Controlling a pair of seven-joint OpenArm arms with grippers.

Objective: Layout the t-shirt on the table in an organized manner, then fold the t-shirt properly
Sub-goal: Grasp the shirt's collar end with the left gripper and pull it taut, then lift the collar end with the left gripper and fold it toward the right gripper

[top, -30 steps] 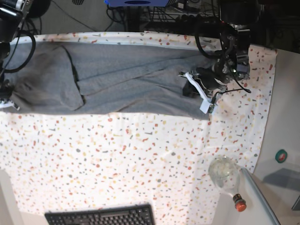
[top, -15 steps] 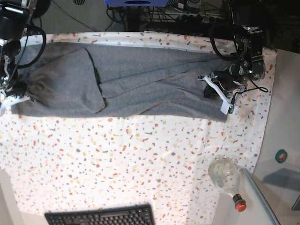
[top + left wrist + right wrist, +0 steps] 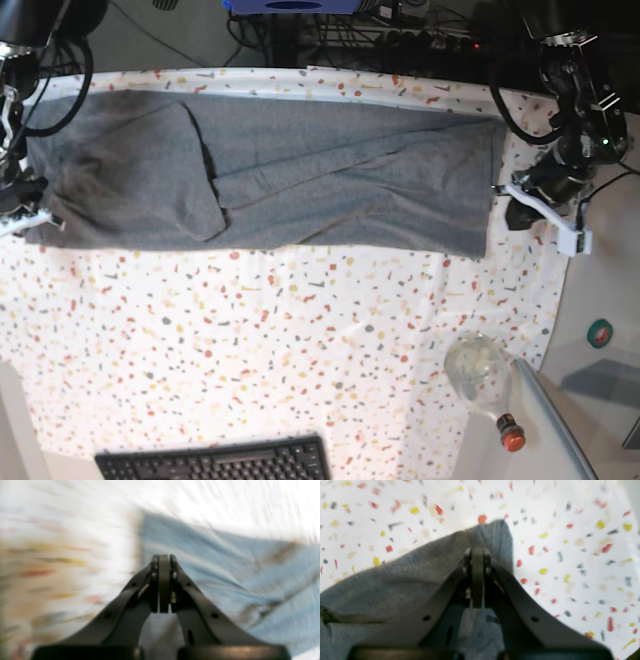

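Observation:
The grey t-shirt [image 3: 330, 180] lies stretched in a long band across the far part of the speckled table [image 3: 300, 340]. My left gripper [image 3: 513, 209] hangs just past the shirt's right edge. In the blurred left wrist view this gripper [image 3: 163, 556] is shut, no cloth shows between its jaws, and the shirt [image 3: 250, 567] lies beyond and to its right. My right gripper [image 3: 24, 205] sits at the shirt's left lower corner. In its wrist view the right gripper [image 3: 478, 550] is shut, with a corner of the shirt [image 3: 395, 585] lying fairly flat beneath and beyond the tips.
A clear bottle [image 3: 480, 372] with a red cap lies at the table's right front corner. A black keyboard [image 3: 215, 462] sits at the front edge. A green roll [image 3: 600, 333] rests on the grey side surface. Cables and equipment stand behind the table.
The shirt has been pulled toward the base view's right and lies longer and flatter. My left gripper has slid right, off the shirt's edge. The right gripper has stayed at the left corner.

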